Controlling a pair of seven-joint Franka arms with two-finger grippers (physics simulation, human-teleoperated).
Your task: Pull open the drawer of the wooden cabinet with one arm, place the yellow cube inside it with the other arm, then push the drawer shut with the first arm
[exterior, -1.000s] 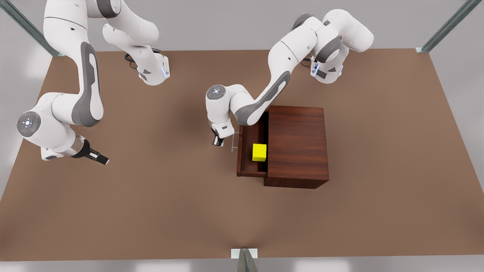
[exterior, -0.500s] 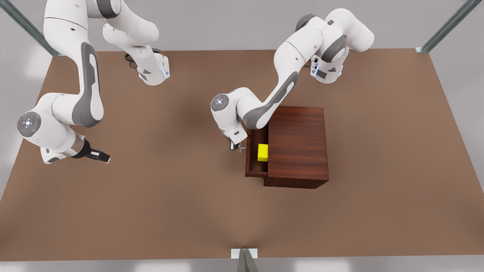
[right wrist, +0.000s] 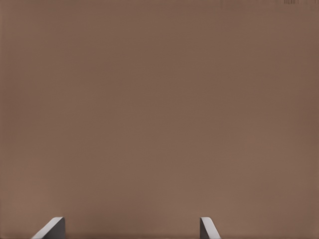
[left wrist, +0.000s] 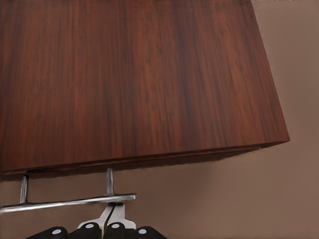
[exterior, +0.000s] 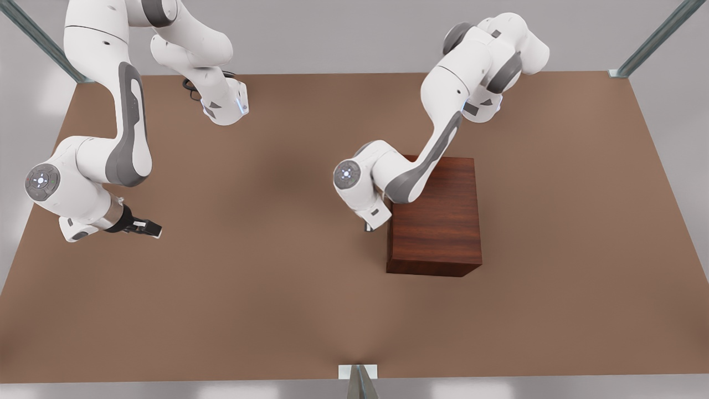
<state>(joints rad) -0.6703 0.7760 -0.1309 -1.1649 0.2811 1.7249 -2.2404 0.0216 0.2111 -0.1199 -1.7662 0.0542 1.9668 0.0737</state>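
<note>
Drawer shut flush in cabinet (exterior: 435,216); left gripper (exterior: 368,226), fingers pressed together, at its handle (left wrist: 70,201). Right gripper (exterior: 148,228) waits spread near worktop's (exterior: 266,288) left edge.

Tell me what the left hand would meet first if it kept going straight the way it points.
Probably the silver handle directly ahead of the left hand, then the wooden cabinet front behind it.

Brown table (exterior: 249,310); wooden cabinet (exterior: 437,221)
</note>
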